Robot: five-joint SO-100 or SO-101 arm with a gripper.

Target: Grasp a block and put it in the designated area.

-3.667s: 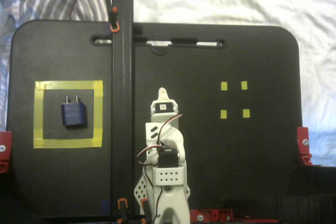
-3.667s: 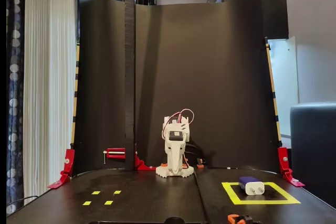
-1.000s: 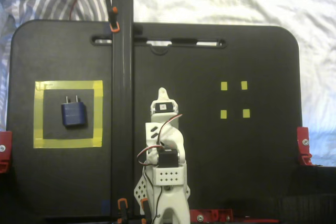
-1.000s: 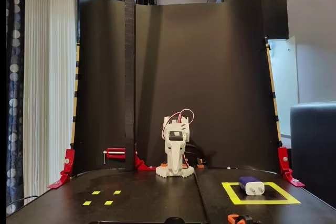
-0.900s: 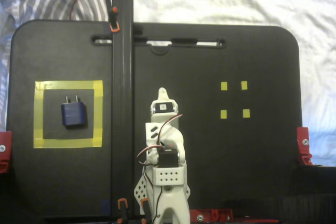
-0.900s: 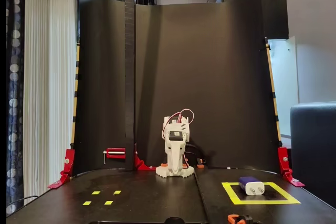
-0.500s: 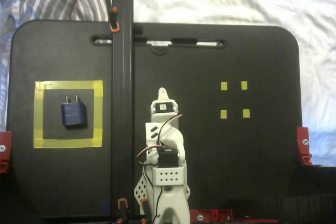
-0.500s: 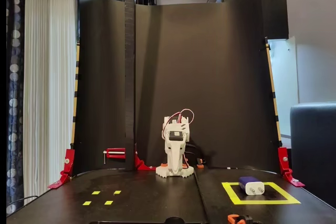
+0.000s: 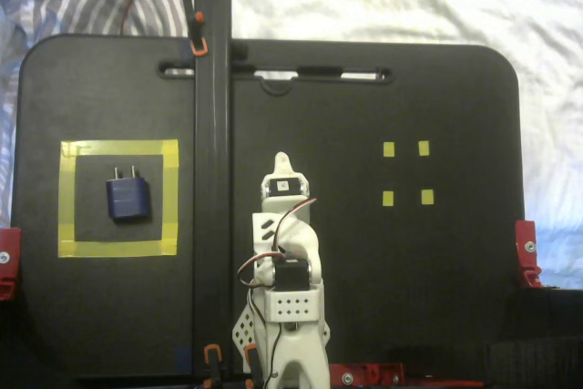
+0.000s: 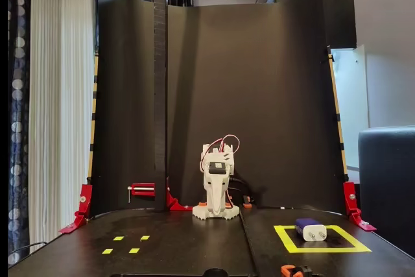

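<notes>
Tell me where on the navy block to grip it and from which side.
Grip the block across its two long flat sides, mid-body, descending from above. It lies flat inside the designated area, prongs at one end, so avoid that end; the sides look clear.

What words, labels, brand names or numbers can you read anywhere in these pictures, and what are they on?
None can be read.
The small label on the white robot arm servo is too blurred to read.
The dark navy-blue block with silver prongs inside the yellow tape square shows no readable marking.
The four tiny yellow tape squares are blank.
</notes>
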